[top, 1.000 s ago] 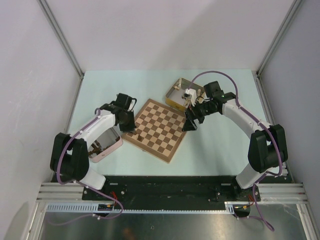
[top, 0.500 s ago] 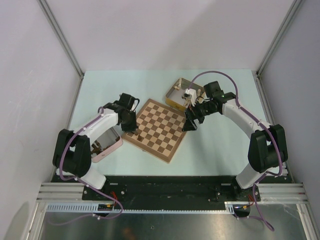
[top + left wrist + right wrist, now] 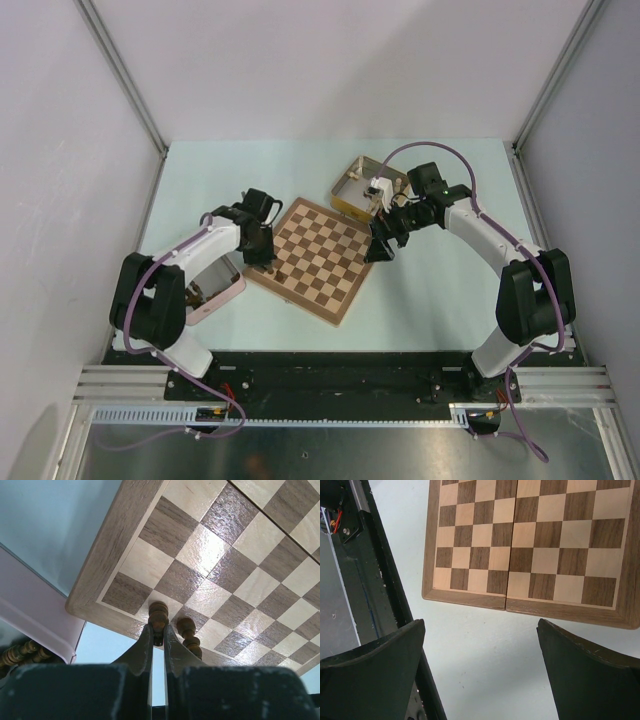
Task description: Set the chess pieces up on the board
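The board (image 3: 318, 260) lies turned at an angle in the middle of the pale table (image 3: 440, 300), with nearly all of its squares bare. The left gripper (image 3: 158, 632) is at the board's left corner, its two fingers (image 3: 146, 642) pressed tight on a dark brown piece (image 3: 158, 613). The piece is upright over the pale square next to the corner square in the edge row; whether its base touches the wood I cannot tell. A second dark piece (image 3: 187, 629) stands just beside it, one square further along the same row and free of the fingers. A pink tin (image 3: 42, 625) sits just off that corner of the board, and more dark pieces (image 3: 19, 653) lie inside it. The right gripper (image 3: 480, 630) hangs over the bare table just off the board's right corner, its fingers spread wide with nothing between them. In the top view it is close to the board's edge, and a yellow tin (image 3: 348, 203) sits behind it, near the far corner.
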Available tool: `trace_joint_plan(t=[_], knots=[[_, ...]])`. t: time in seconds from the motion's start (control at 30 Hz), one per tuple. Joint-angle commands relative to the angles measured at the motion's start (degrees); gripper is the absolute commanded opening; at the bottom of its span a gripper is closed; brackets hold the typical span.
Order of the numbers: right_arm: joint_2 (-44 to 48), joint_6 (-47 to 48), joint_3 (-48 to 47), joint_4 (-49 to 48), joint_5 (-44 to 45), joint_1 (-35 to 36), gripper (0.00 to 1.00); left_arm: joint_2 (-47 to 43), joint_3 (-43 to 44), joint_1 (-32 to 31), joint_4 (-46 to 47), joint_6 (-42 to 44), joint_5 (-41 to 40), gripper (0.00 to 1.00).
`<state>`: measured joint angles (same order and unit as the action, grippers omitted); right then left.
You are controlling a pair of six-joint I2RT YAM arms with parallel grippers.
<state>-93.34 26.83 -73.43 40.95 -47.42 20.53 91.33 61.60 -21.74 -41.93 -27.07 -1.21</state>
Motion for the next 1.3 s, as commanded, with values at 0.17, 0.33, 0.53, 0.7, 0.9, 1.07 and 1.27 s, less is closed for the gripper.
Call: trace_joint_plan(t=[0.17, 0.33, 0.53, 0.7, 0.9, 1.07, 1.27], knots=[[-0.09, 0.59, -2.16, 0.10, -0.39, 0.12, 1.00, 0.78, 1.94, -0.68, -1.57, -0.44, -1.07, 0.07], [0.00, 0.59, -2.16, 0.10, -0.48, 0.12, 1.00, 0.96, 2.20, -0.68, -1.75, -0.70, -0.98, 0.14], [0.09, 0.68, -2.16, 0.18, -0.48, 0.12, 1.00, 0.43, 3.17, -0.68, -2.89, -1.58, -2.39, 0.33], [0.26, 0.68, -2.16, 0.27, -0.39, 0.12, 1.00, -0.71, 4.84, -0.68, -3.94, -2.02, -3.01, 0.40], [0.44, 1.47, -4.00, 1.33, -0.04, -0.14, 1.00, -4.57, 8.79, -0.68, -6.14, -2.55, -4.23, 0.48], [-2.10, -4.22, -10.92, -1.38, 5.39, -3.13, 1.00, -11.69, 11.08, -0.15, -6.67, -2.38, -6.69, 0.78], [-14.11, -13.73, -24.72, 1.05, 16.03, -5.50, 1.00, -21.08, 10.82, 0.90, -5.80, -2.20, -11.26, 1.00]])
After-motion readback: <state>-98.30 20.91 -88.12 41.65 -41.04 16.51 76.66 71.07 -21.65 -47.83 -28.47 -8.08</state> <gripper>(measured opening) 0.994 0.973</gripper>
